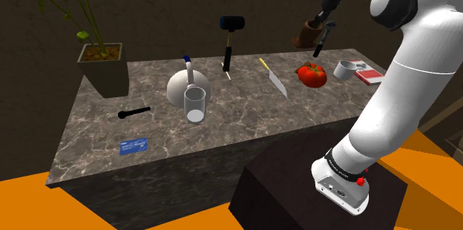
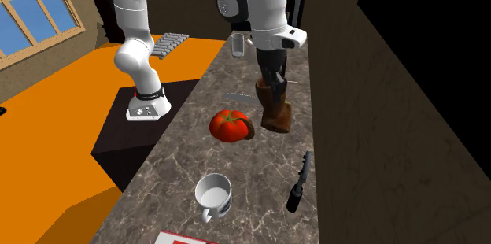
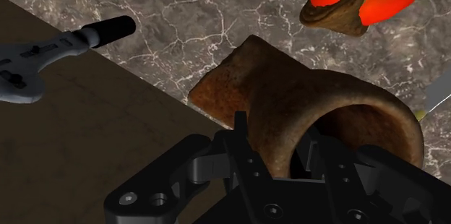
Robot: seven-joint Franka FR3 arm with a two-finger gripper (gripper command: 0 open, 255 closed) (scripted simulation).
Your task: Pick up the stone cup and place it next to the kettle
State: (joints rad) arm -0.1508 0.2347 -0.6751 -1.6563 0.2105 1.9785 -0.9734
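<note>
**Wrist view: jaws clamped on the cup's wall**

The gripper has its jaws closed on the brown stone cup. One finger is outside the wall and the other appears to sit inside the mouth.

In the second exterior view the cup hangs tilted under the gripper, at the counter's rear edge. Whether its base is off the surface cannot be told.

In the shoulder view the tomato is near the cup at 6 o'clock. The kettle is well apart at 8 o'clock.

Handling judgement: the cup looks thick-walled, rigid and heavy, with a rough surface that is unlikely to slip. It could chip if knocked. A one-sided rim hold lets it swing, so a deep, firm bite on the wall is advisable.
</note>
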